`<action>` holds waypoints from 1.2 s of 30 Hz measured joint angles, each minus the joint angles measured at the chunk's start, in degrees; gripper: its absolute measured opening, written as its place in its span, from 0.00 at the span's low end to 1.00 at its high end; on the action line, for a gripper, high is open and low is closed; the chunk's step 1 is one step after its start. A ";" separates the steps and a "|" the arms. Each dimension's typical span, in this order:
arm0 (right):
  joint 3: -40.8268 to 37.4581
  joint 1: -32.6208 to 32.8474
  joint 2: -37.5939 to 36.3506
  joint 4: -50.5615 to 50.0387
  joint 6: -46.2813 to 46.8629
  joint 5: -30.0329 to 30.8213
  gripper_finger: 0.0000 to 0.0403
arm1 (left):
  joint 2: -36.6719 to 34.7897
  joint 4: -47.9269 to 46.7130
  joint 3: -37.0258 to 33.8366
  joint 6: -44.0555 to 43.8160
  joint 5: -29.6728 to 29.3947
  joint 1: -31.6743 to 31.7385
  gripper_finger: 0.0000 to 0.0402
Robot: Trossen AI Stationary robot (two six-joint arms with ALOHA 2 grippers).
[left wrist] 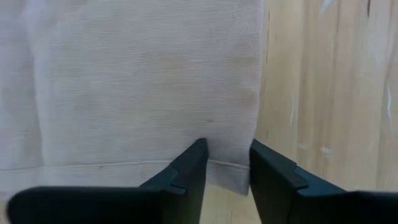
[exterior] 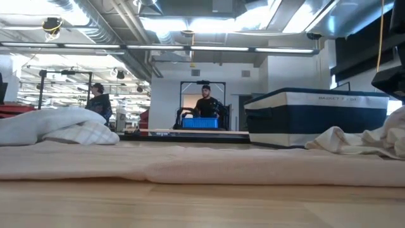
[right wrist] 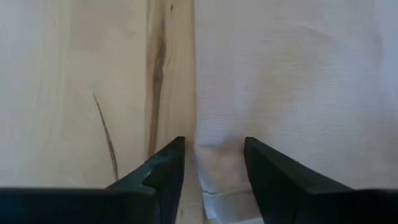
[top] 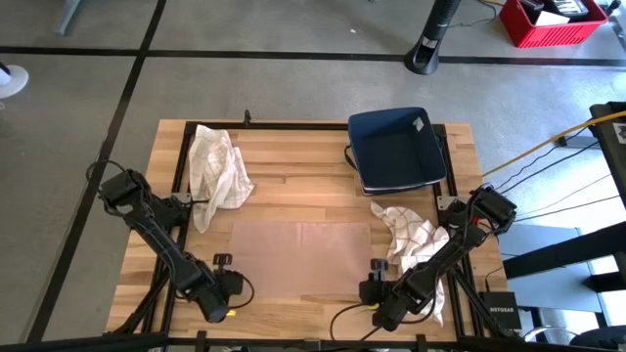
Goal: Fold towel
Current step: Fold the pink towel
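Wooden table (top: 293, 166) under me, largest of all. On its far right part sits the navy bin (top: 396, 147); I cannot see anything in it. Flat at the near middle lies the pale towel (top: 301, 256), smooth and rectangular. My left gripper (left wrist: 227, 171) straddles one near corner, my right gripper (right wrist: 213, 168) the other, fingers parted around the hem, not yet clenched.

— What colours are the cloths?
— The flat towel (top: 301, 256) is plain beige; both crumpled cloths (top: 217, 162) are white with a thin grid check.
— And the rest?
— Navy bin (top: 396, 149), pale wood table (top: 293, 156), red crate (top: 553, 22)
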 joint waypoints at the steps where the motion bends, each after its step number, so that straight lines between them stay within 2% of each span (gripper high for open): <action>1: -0.02 0.00 0.00 -0.21 -0.02 0.40 0.37 | 0.00 -0.01 -0.02 0.16 -0.07 0.00 0.22; 8: -0.11 0.00 0.04 -1.16 0.39 1.40 0.15 | 0.04 -0.49 -0.11 1.22 -1.43 0.00 0.03; 10: -0.15 -0.07 0.07 -1.41 1.48 1.73 0.07 | -0.13 -0.51 -0.11 0.87 -1.56 -0.30 0.01; 12: 0.34 -0.07 0.13 -2.00 1.22 1.86 0.02 | -0.31 -0.98 0.19 -0.66 -1.65 -0.85 0.02; 16: 3.34 1.19 0.42 -6.43 2.39 1.92 0.03 | -0.94 -2.12 2.03 -4.41 -1.63 -3.28 0.01; 23: 9.70 4.56 0.34 -6.87 2.77 0.89 0.02 | -1.40 -1.78 3.98 -10.92 -1.96 -7.97 0.01; 30: 11.20 4.27 0.28 -8.00 3.01 3.32 0.01 | -2.78 -2.64 3.98 -12.04 -6.02 -8.04 0.01; 36: 11.19 3.37 0.26 -13.26 7.49 4.48 0.01 | -6.67 -7.95 3.98 -14.91 -13.23 -7.53 0.01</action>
